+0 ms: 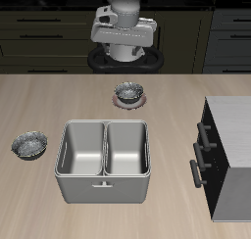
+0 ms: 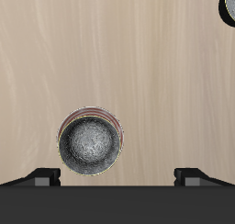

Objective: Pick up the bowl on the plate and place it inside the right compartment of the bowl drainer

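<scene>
The bowl [image 1: 128,90], small, silver-grey and speckled, sits on the pinkish-rimmed plate [image 1: 128,102] near the back of the table. In the wrist view the bowl [image 2: 90,143] covers almost all of the plate [image 2: 66,125]. My gripper [image 1: 123,47] hangs high above the table, behind the bowl and apart from it. It is open [image 2: 117,175], with dark fingertips [image 2: 41,175] spread wide and nothing between them. The grey bowl drainer [image 1: 104,191] stands nearer the front edge, and its right compartment [image 1: 127,151] holds nothing.
A second, identical bowl [image 1: 29,143] lies on the table beside the drainer, and its edge shows in the wrist view [image 2: 228,5]. A dark cabinet [image 1: 227,155] with handles stands on the drainer's other side.
</scene>
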